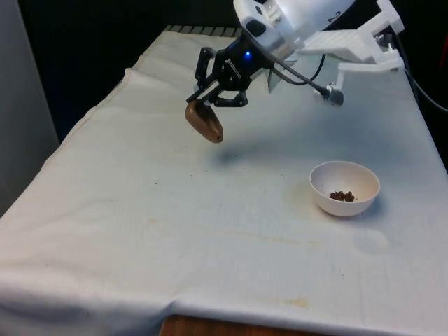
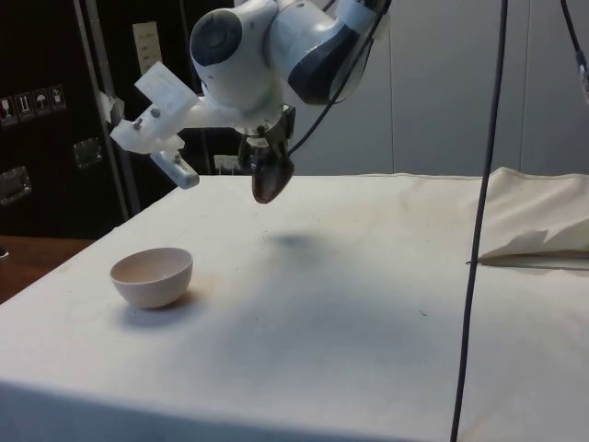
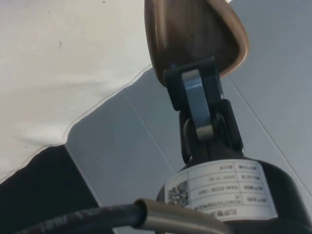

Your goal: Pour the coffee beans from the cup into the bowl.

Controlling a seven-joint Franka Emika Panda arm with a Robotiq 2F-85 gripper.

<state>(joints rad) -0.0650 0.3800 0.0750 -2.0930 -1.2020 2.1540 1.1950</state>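
A brown wooden cup (image 1: 204,122) hangs tipped on its side well above the cloth, toward the far part of the table. My gripper (image 1: 208,100) is shut on the cup's rim. In the side view the cup (image 2: 271,180) hangs under the gripper (image 2: 268,152), higher than the bowl and off to its right. The wrist view shows a finger (image 3: 196,102) pressed against the cup's brown wall (image 3: 195,34). A white bowl (image 1: 364,180) stands on the cloth at the front view's right, with a small heap of coffee beans (image 1: 342,196) in it. In the side view the bowl (image 2: 152,275) sits near the left.
The white cloth (image 1: 175,231) covers the whole table and lies bunched in a fold (image 2: 538,239) at the side view's right. A black cable (image 2: 480,212) hangs down in front of the side view.
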